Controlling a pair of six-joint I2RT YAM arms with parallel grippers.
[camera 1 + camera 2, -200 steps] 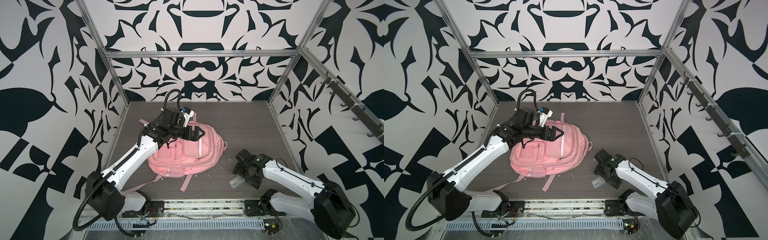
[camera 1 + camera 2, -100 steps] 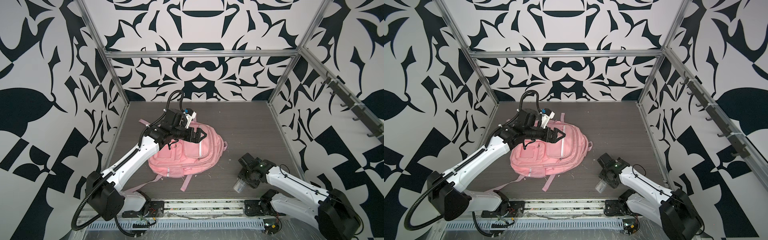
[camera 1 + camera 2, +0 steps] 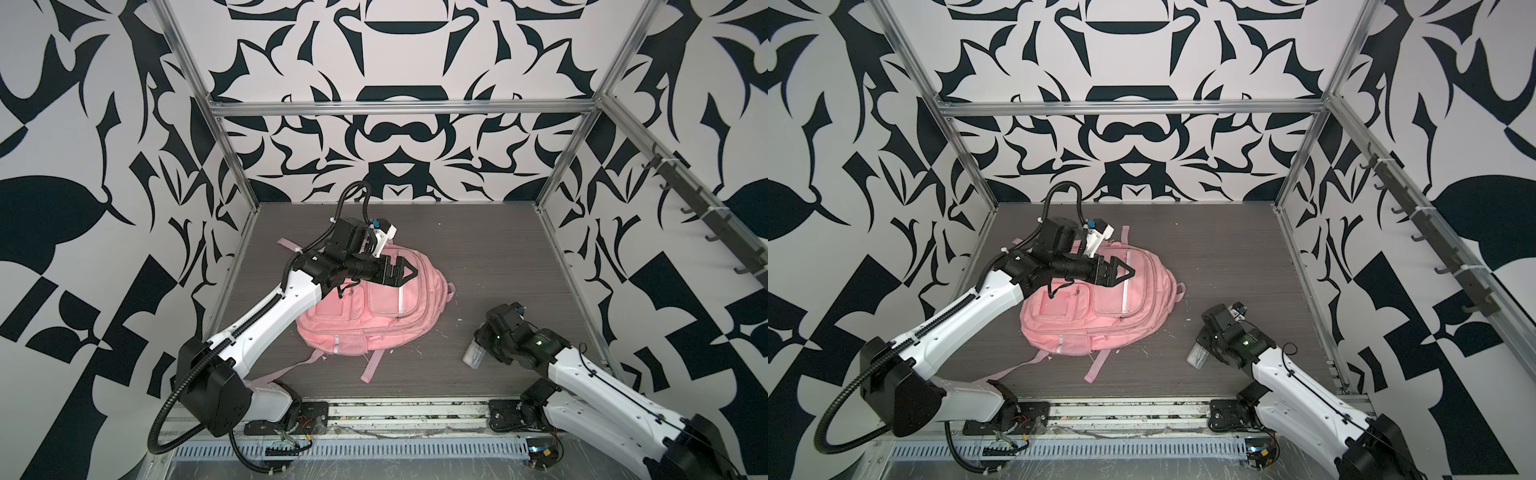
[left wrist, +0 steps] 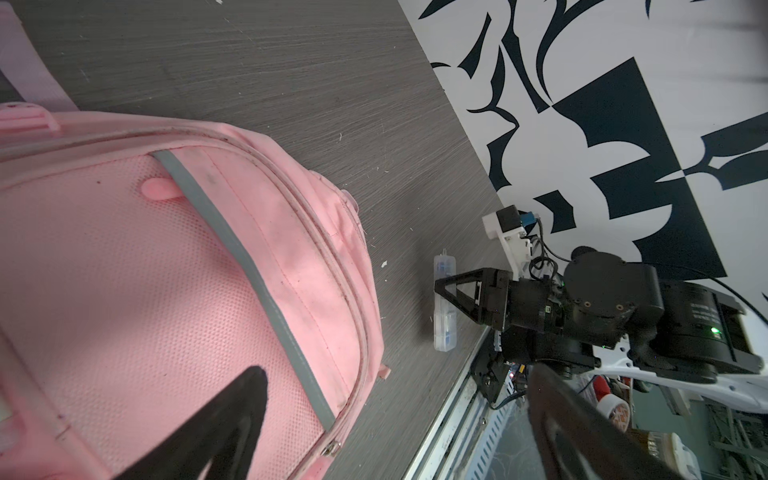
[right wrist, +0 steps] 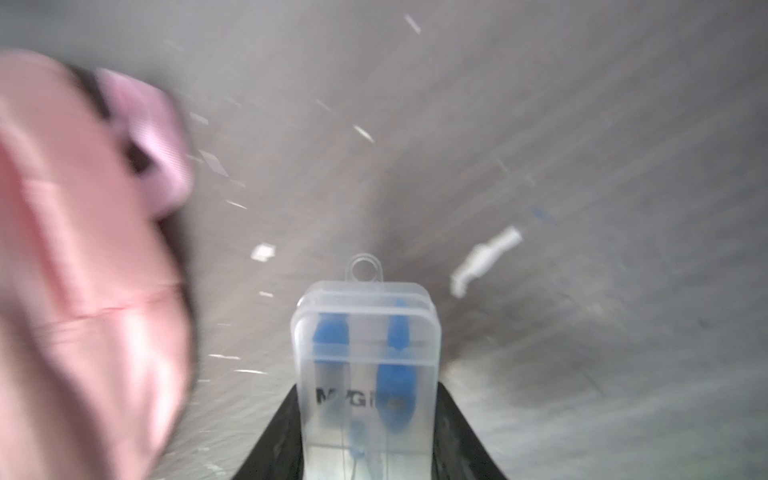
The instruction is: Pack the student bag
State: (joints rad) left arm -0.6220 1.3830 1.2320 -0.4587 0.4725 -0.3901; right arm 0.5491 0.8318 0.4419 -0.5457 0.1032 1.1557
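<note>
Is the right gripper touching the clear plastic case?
Touching. In the right wrist view the clear plastic case sits in the right gripper; its two black fingers meet both sides of the case, with no gap showing.

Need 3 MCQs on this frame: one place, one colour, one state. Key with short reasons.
1. In a top view, where is the clear case relative to the student bag?
A) on top of it
B) to its right
C) behind it

2. The pieces inside the clear case are:
A) red
B) blue
C) green

3. The left gripper is:
A) open above the student bag
B) shut on the student bag
C) shut on the clear case

Key: 1B, it sits in the right gripper, apart from the bag. 2B, blue pieces show through the lid. 3A, jaws spread, nothing between.
</note>
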